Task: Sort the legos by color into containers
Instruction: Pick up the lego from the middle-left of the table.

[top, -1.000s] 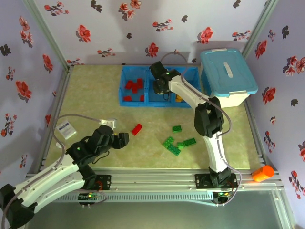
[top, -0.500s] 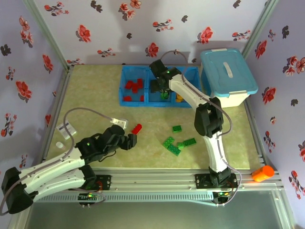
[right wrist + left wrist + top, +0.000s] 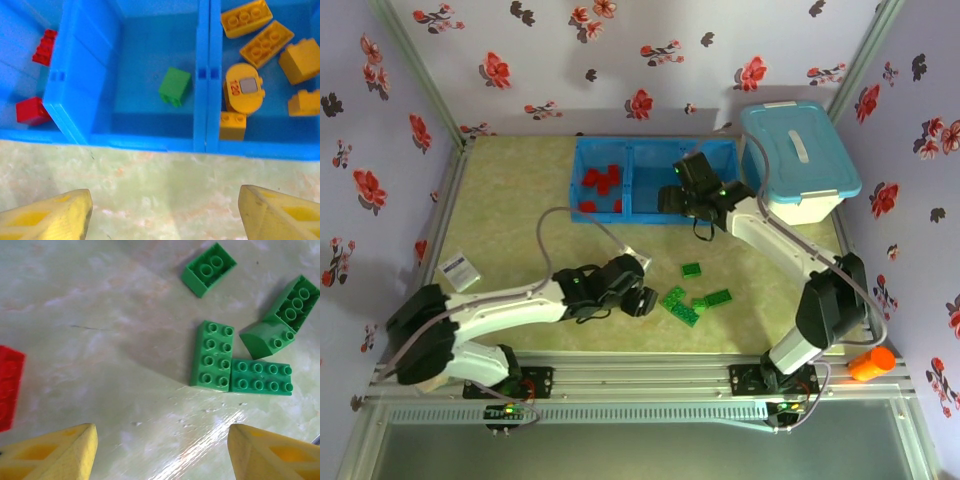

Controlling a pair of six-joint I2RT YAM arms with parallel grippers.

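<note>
Right gripper [image 3: 165, 202] stands wide and empty before the blue tray [image 3: 150, 144]. We read "120" in red on a rounded yellow piece [image 3: 243, 93] in its right compartment; one green brick [image 3: 175, 86] lies in the middle one. Left gripper [image 3: 162, 442], likewise wide and empty, hangs over loose green legos [image 3: 212, 356] on the table [image 3: 100, 315].

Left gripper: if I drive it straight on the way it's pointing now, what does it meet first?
Probably the nearest green brick, slightly right of centre for the left gripper, with only bare table before it. Depth is unclear, so the fingers might touch the table first.
</note>
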